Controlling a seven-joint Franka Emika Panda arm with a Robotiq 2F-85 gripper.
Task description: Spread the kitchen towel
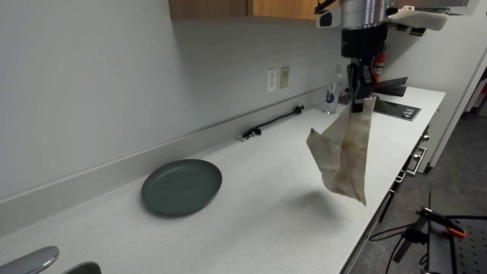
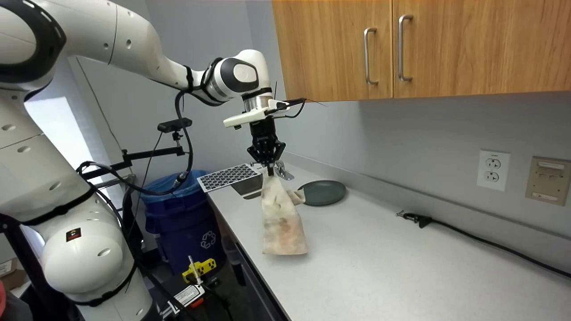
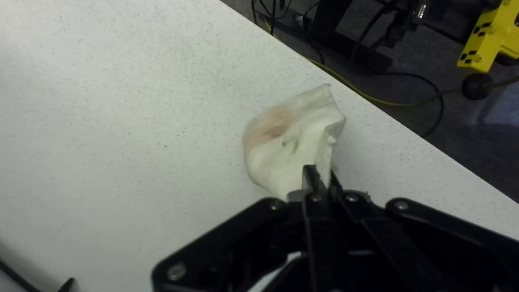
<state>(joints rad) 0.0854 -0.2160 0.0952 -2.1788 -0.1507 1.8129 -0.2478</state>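
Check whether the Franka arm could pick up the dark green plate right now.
Probably not: its gripper is closed on the stained kitchen towel, though the dark green plate lies exposed on the countertop.

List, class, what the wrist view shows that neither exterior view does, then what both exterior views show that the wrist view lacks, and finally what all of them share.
Only the wrist view: the yellow cord crossing the floor.

Only the exterior views, both of them: the green plate, the wooden cabinets and the white wall outlet.

Shared by all: the stained towel, pinched in the gripper and hanging, not yet spread, over the pale counter.
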